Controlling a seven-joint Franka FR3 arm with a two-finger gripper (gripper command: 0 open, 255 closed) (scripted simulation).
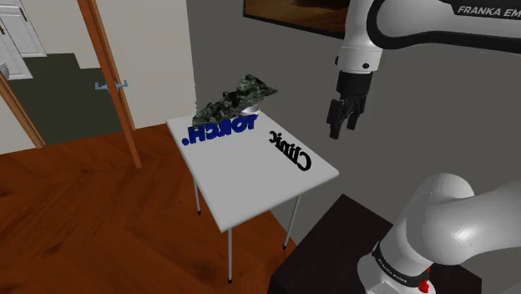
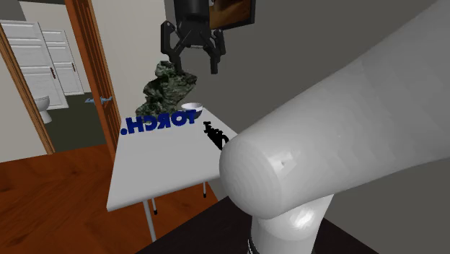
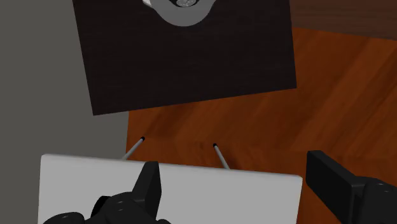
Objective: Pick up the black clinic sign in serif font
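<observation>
The black "Clinic" sign [image 1: 290,151] stands upright on the white table [image 1: 250,179], along the edge by the grey wall. My gripper [image 1: 342,125] hangs open in the air above the table, apart from the sign. In the second exterior view the gripper [image 2: 193,61] is high over the table's far end, its fingers spread, and the sign [image 2: 215,136] is partly hidden by my white arm. In the wrist view the gripper [image 3: 238,188] holds nothing between its fingers; black letter shapes [image 3: 105,207] lie beside one finger.
A blue "TORCH." sign [image 1: 219,131] stands toward the table's far end. Behind it sit a camouflage-patterned object [image 1: 236,98] and a white bowl [image 1: 250,109]. A grey wall runs along one side of the table. The dark stand [image 3: 191,57] is below, a wooden door frame [image 1: 113,75] further off.
</observation>
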